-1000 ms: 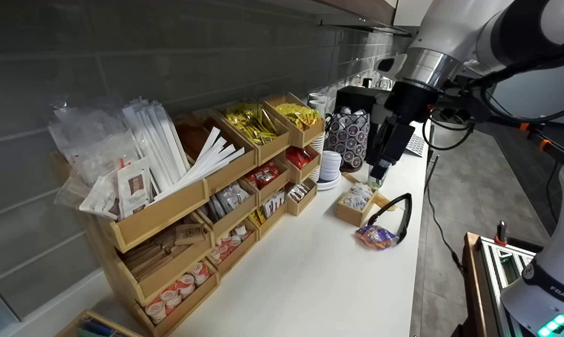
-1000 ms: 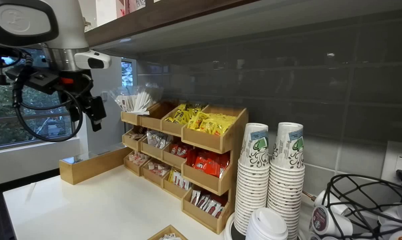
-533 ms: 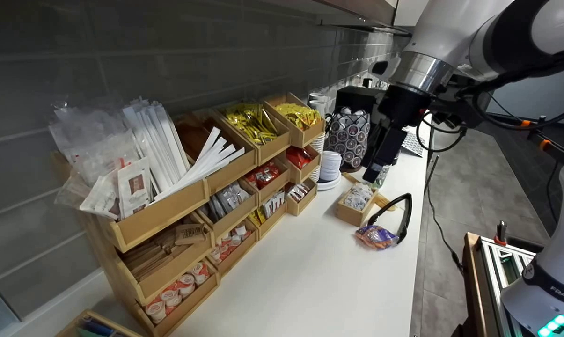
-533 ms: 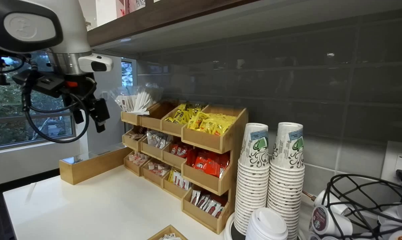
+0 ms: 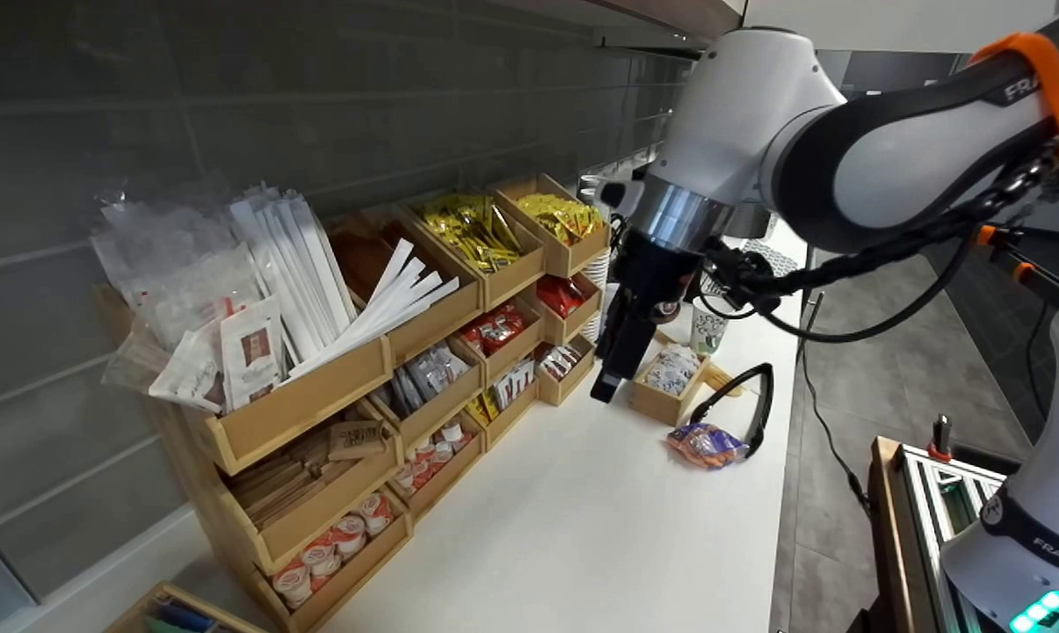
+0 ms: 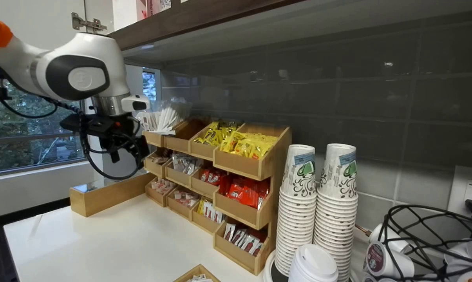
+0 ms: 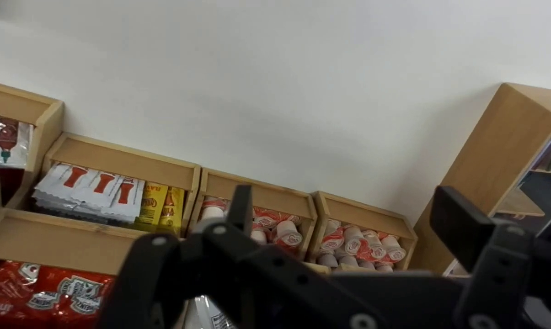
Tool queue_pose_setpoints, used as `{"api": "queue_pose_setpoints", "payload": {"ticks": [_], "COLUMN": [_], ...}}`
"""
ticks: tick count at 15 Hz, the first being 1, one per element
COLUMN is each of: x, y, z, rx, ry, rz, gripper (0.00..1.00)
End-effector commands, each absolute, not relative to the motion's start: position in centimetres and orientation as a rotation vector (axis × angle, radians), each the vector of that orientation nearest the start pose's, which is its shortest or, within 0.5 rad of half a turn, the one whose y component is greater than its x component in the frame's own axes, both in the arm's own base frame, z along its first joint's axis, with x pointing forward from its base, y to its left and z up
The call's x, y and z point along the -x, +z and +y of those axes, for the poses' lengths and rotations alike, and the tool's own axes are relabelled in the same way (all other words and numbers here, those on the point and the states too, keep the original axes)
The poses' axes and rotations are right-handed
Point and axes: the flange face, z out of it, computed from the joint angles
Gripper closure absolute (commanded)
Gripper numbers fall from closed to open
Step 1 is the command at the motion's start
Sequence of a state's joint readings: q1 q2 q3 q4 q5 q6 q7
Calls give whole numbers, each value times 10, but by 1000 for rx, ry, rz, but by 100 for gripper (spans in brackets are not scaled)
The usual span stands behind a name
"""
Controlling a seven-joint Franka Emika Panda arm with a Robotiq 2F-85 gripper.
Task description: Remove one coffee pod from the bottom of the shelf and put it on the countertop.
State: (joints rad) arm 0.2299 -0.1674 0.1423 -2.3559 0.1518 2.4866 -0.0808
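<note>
The light wooden shelf (image 5: 305,400) (image 6: 236,162) (image 7: 259,185) stands along the wall with slanted compartments. Its bottom compartments at one end hold small white pods with red and white lids (image 5: 349,534) (image 6: 162,185) (image 7: 369,244). The white countertop (image 5: 564,536) (image 6: 102,246) (image 7: 275,91) runs along its front. My gripper (image 7: 348,203) is open and empty. It is in the air above the countertop in both exterior views (image 5: 610,387) (image 6: 128,156). In the wrist view the end compartment of pods shows between the fingers, some way beyond them. The left finger partly hides the neighbouring pod compartment.
Paper cup stacks (image 6: 296,219) and a wire basket of larger pods (image 6: 427,243) stand past the shelf's far end. A small wooden box (image 5: 661,406), a purple packet (image 5: 707,444) and a black band (image 5: 766,396) lie on the countertop. A wooden box (image 6: 114,196) stands at its end.
The arm has swung along the shelf toward the end with the pods. In an exterior view the gripper has moved left and lower. The shelf and its contents have not moved.
</note>
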Motion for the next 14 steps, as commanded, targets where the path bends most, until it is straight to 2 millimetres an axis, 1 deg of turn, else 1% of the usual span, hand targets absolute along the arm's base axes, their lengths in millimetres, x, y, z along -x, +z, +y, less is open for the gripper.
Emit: {"api": "queue_pose_setpoints", "payload": {"ticks": [1, 5, 7, 8, 9, 11, 12, 14], "x": [-509, -530, -535, -537, -528, -531, -533, -535], "y": [402, 373, 356, 349, 363, 350, 348, 349], "z": [212, 249, 267, 274, 257, 269, 271, 271], "rx": [2940, 2911, 2914, 2920, 2915, 2918, 2918, 2916], "ry": [-454, -525, -550, -532, -533, -512, -508, -514], "rz": [-527, -399, -367, -352, -392, -374, -370, -367], "gripper": [0, 0, 0, 0, 0, 0, 0, 0]}}
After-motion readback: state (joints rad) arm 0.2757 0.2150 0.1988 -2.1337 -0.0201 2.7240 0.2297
